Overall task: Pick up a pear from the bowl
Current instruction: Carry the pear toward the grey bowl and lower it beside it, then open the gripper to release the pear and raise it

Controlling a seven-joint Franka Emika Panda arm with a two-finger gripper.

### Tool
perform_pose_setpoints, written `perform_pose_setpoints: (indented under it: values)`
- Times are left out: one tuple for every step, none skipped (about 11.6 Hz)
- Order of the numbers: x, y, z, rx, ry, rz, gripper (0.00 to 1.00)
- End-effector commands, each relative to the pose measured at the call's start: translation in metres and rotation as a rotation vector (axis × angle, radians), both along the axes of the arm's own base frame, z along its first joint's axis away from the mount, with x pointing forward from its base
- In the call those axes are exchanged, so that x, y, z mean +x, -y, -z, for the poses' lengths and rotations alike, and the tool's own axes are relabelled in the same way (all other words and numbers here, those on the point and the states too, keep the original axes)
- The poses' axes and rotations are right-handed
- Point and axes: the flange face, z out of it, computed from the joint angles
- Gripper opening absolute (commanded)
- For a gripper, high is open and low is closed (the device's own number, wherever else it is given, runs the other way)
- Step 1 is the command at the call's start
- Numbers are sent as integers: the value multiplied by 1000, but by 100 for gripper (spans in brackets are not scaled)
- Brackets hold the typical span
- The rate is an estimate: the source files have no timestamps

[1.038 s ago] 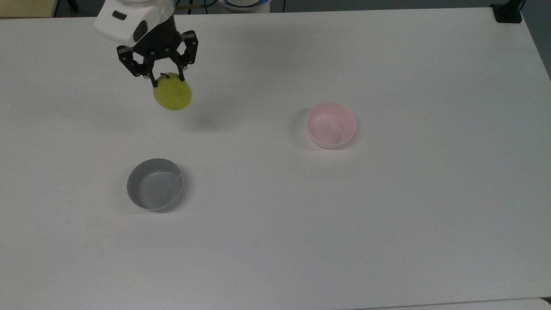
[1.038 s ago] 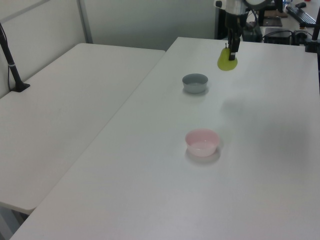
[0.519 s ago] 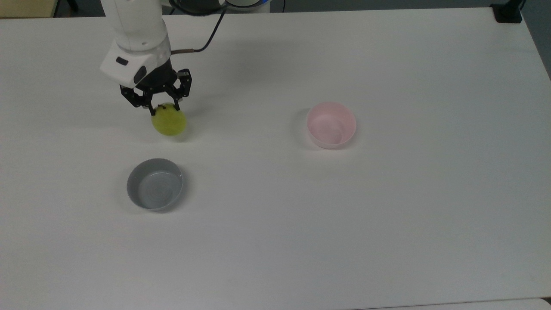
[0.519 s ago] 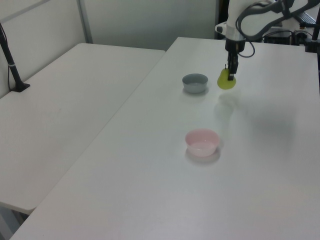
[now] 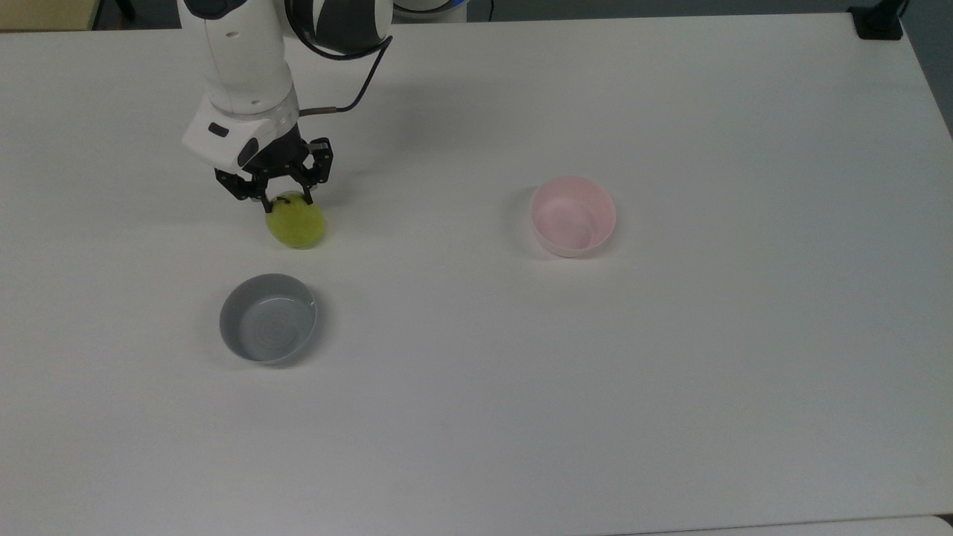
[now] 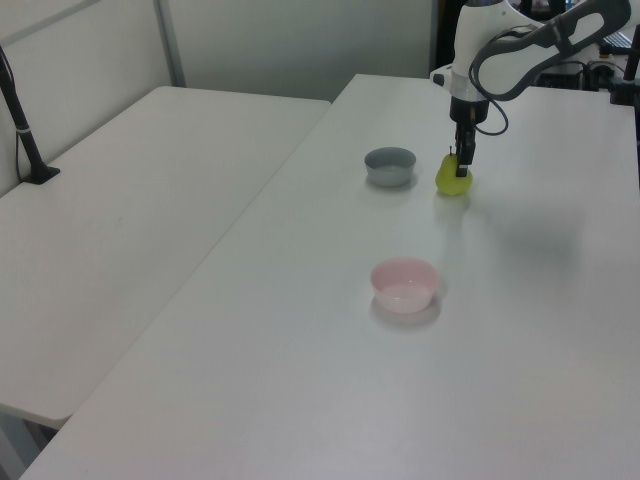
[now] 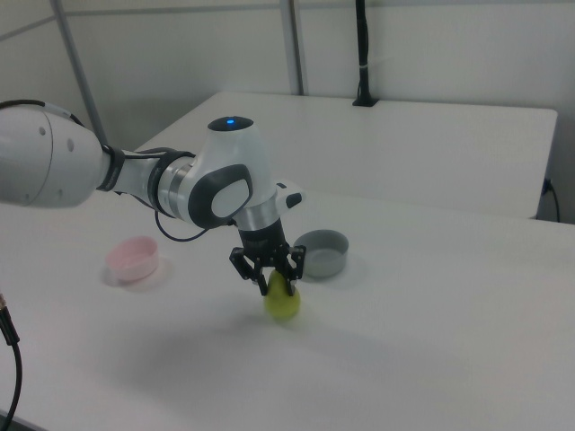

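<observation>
Already the pear (image 5: 296, 225) is out of the pink bowl (image 5: 572, 216), which stands empty, well apart from the gripper (image 5: 285, 198). The gripper holds the pear at its top, low on the table (image 5: 670, 372); the grey bowl (image 5: 268, 318) is near below in the top view.

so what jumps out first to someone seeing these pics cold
The yellow-green pear, pinched at its top by the gripper, low over the white table near the top view's upper left. Next, two empty bowls: the grey bowl just below the pear, the pink bowl off to the top view's right.
</observation>
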Motion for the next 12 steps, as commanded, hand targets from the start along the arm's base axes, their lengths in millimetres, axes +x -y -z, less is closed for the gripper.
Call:
perform_pose_setpoints:
  values:
    - [-4, 1, -5, 4, 9, 13, 81]
    - [-6, 1, -11, 8, 2, 37, 99]
    - [-8, 0, -24, 11, -2, 53, 100]
    - [-11, 0, -45, 15, -9, 57, 100]
    - [-14, 1, -71, 20, -22, 61, 100]
    - [-17, 0, -102, 25, -35, 67, 100]
    - [-19, 0, -135, 27, -32, 89, 100]
    - [-21, -8, -163, 30, -24, 127, 100]
    - [-25, -12, -189, 35, 7, 205, 100]
    - [-33, -19, -212, 42, 37, 273, 100]
    - [-38, -38, -229, 47, 44, 269, 100]
    - [-47, -50, -242, 51, 25, 247, 100]
